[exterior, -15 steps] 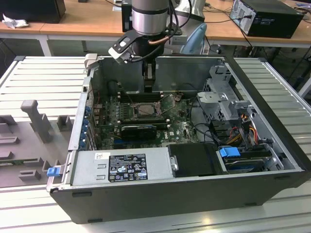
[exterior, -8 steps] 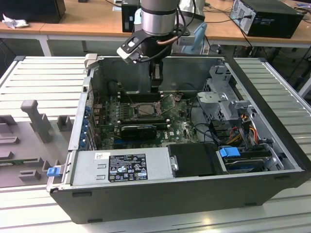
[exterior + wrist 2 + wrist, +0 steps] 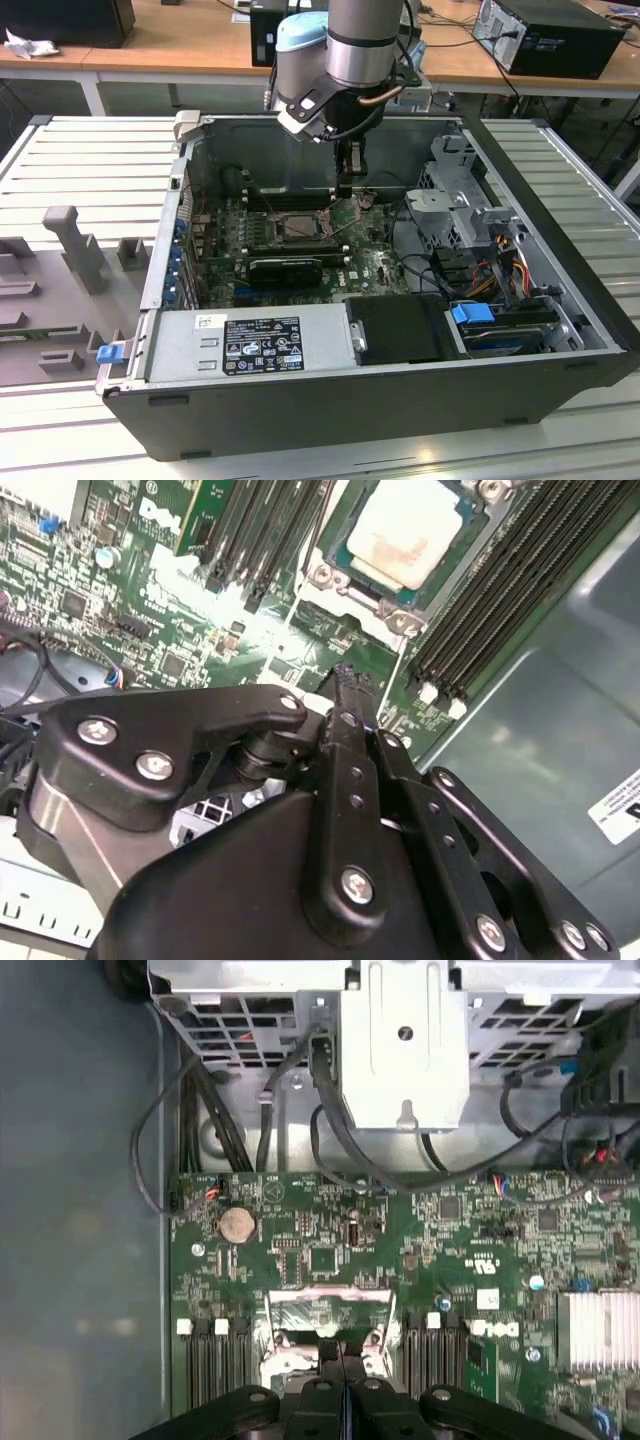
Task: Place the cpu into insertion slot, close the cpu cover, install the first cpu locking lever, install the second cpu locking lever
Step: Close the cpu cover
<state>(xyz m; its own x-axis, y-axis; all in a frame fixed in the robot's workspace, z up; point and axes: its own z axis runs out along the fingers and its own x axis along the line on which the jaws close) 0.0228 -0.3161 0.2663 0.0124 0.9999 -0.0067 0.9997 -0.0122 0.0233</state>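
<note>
The cpu (image 3: 405, 530), a pale square chip with a faint stain, lies in the insertion slot (image 3: 300, 226) on the green board inside the open computer case. A silver metal frame, the cpu cover (image 3: 400, 605), stands open beside the chip. My gripper (image 3: 345, 677) is shut with nothing between its fingers. It hangs close over the board just beside the socket, on the exterior view's right (image 3: 347, 190). In the first wrist view its black fingers (image 3: 340, 1390) point at the socket's silver edge.
Long black memory slots (image 3: 490, 610) flank the socket on both sides. A black card (image 3: 285, 268) sits nearer the front. A metal drive cage (image 3: 405, 1040) with cables (image 3: 500, 270) stands at the exterior view's right. The power supply (image 3: 250, 340) fills the front.
</note>
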